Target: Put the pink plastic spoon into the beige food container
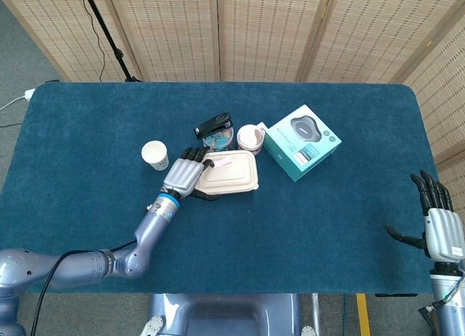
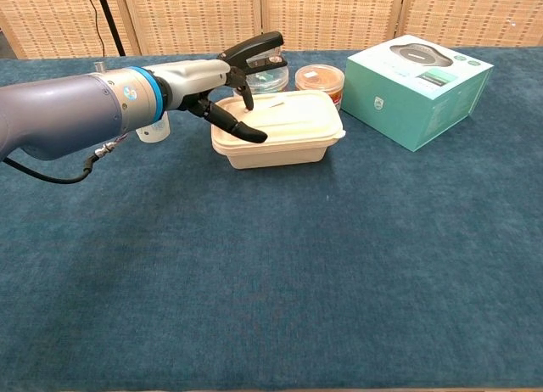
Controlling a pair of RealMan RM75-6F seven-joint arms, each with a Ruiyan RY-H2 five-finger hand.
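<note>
One beige food container (image 1: 229,172) sits near the middle of the blue table (image 1: 305,227), and one pink plastic spoon (image 1: 221,161) lies on its top surface toward the far left corner, seen from the head camera; in the chest view it shows only as a faint pale strip (image 2: 273,106). Your left hand (image 1: 184,174) is at the container's left end, fingers apart, the thumb reaching low along the near left corner and the other fingers raised above the far left rim. You are holding nothing with it; the fingertips (image 2: 247,103) hang just beside the spoon, and whether they touch it cannot be told. Your right hand (image 1: 439,223) is well apart at the near right edge of the table, fingers spread and upright, also holding nothing.

Around the container you have five other things. One white paper cup (image 1: 155,155) stands to the left, just beyond your left wrist. One round clear tub (image 1: 219,139) stands just behind the container, with one black stapler (image 1: 213,124) resting on its top. One round tub with a reddish top (image 2: 320,80) stands to the right of that, close to the container's far right corner. One teal box (image 2: 417,87) lies further right, with a dark round device pictured on its lid; there is a small line of printing on the box's near face, too small for you to read.

Your own forearm crosses in front of the paper cup in the chest view, hiding most of it.
</note>
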